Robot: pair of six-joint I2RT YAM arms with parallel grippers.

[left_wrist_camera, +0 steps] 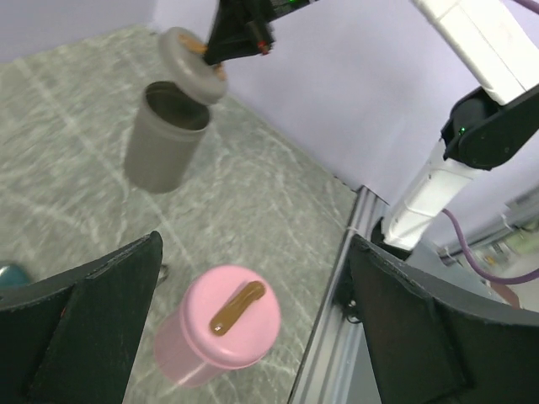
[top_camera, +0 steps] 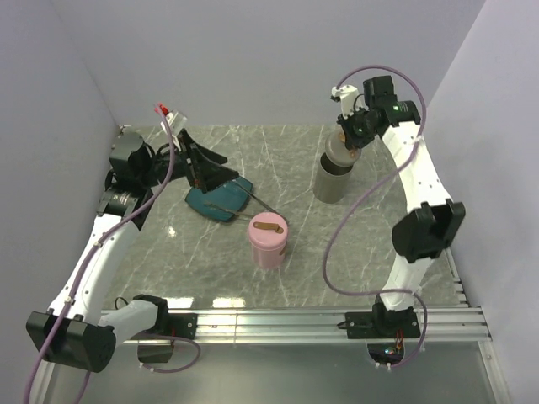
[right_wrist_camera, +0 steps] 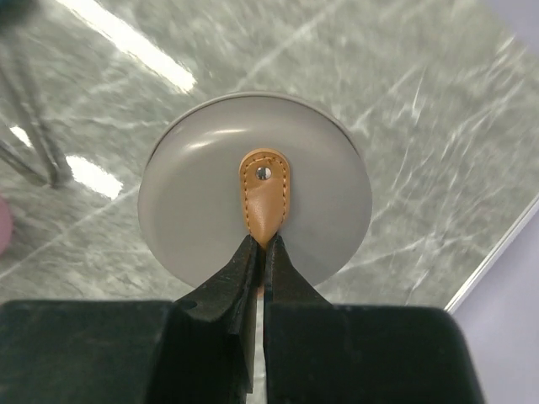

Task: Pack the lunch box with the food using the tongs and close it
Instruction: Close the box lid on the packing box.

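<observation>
Pinching the tan tab [right_wrist_camera: 264, 189] of the grey lid [right_wrist_camera: 194, 194], my right gripper [right_wrist_camera: 261, 244] is closed tight on that strap and holds the lid tilted just above the open grey lunch box [top_camera: 333, 181] at the far right of the worktop [top_camera: 370, 244]. My left gripper [top_camera: 215, 172] is spread wide and holds nothing, hanging over the far side of the teal plate [top_camera: 202, 204]. The tongs [top_camera: 244, 200] lie flat on the near right part of that plate. Their long axis runs roughly left to right, and one end pokes off the rim toward the lunch box, near the closed pink container [top_camera: 268, 240]. Which end is the joined one I cannot tell. The food I cannot make out either, as none shows on the plate. Trouble could come from the soft tab, because the lid can swing, slip out, or knock the box's rim if I move quickly. It also hangs over the mouth I need clear for packing. The tongs are thin and lie low, so a poorly aimed grasp could skid them off the plate, shove the plate, or bump the pink container.
</observation>
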